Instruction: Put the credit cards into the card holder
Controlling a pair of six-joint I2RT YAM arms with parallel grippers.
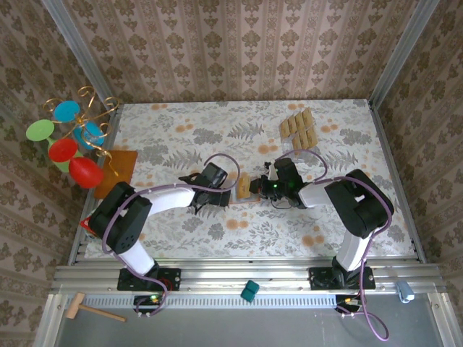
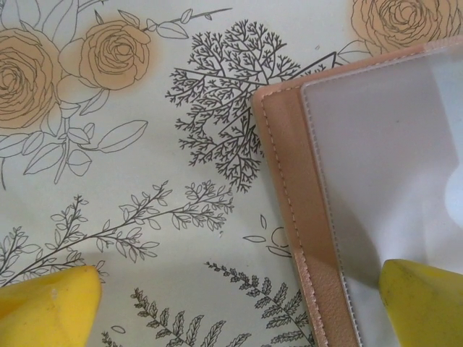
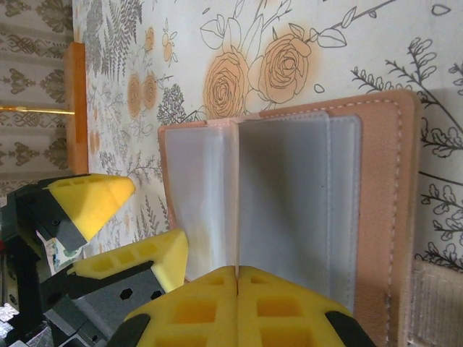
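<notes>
The card holder (image 1: 253, 202) lies open on the floral table between my grippers, grey lining up (image 3: 289, 210). My right gripper (image 3: 237, 273) is shut on a thin tan credit card (image 3: 237, 210), held edge-on over the holder's fold; from above this card (image 1: 244, 186) looks like a small beige rectangle. My left gripper (image 2: 239, 311) is open and straddles the card holder (image 2: 304, 217) at its stitched edge. Its right finger (image 2: 423, 300) rests on the lining and its other finger is over the bare table. Several more credit cards (image 1: 298, 129) lie in rows at the back right.
An orange-brown mat (image 1: 119, 165) lies at the table's left edge, beside a wire ornament with coloured discs (image 1: 72, 141). A beige strap (image 3: 434, 303) sticks out past the holder's right side. A wooden mallet (image 1: 90, 309) and a teal block (image 1: 249, 290) sit off the table in front.
</notes>
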